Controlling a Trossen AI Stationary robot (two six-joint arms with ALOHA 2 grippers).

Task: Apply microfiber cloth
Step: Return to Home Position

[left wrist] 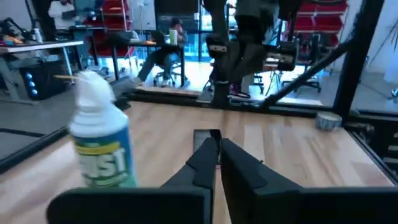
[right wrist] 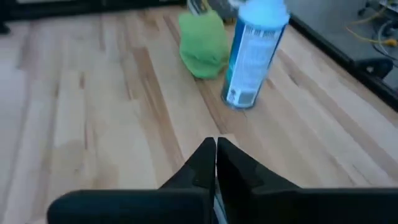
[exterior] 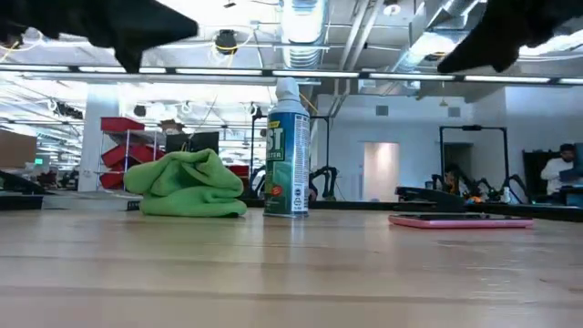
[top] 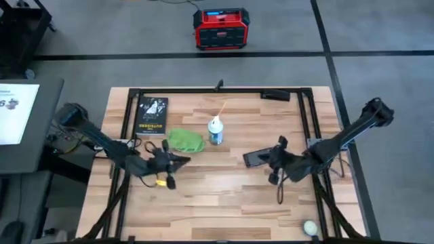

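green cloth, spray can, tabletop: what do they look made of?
Green cloth: soft matte fabric, likely microfiber; it slumps in rounded folds. Spray can: probably metal, a glossy printed body with highlights and a white plastic-looking cap. Tabletop: light wood planks with visible grain and seams, satin finish. The left pincer and right pincer touch none of them.

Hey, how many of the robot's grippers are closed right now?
2. The left gripper is shut and empty, raised near the microfiber cloth. The right gripper is shut and empty, raised by the pink phone.
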